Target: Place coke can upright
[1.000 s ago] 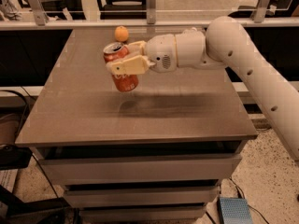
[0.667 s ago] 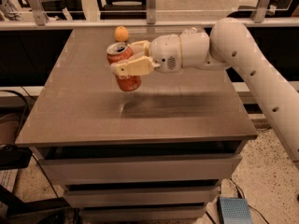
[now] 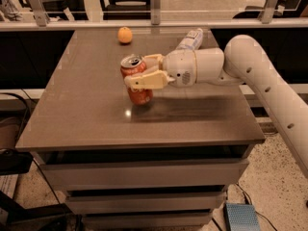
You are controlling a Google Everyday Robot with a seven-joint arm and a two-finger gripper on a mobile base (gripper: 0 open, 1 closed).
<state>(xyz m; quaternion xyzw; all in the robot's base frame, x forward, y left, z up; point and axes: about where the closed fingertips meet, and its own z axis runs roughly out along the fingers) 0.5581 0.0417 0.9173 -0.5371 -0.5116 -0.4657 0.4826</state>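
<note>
The coke can (image 3: 137, 81) is red with a silver top and pull tab. It stands nearly upright, tilted slightly, with its base at or just above the brown table (image 3: 86, 109) near the middle. My gripper (image 3: 140, 72) reaches in from the right on the white arm (image 3: 260, 81). Its cream fingers (image 3: 144, 82) are shut around the can's upper half.
A small orange fruit (image 3: 125, 34) lies at the table's back, left of centre. A clear plastic bottle with a white label (image 3: 190, 39) lies at the back, partly hidden behind the arm. Drawers sit below the tabletop. A railing runs behind the table.
The gripper has moved with the can to the right and lower toward the tabletop. The bottle behind the arm has come into view.
</note>
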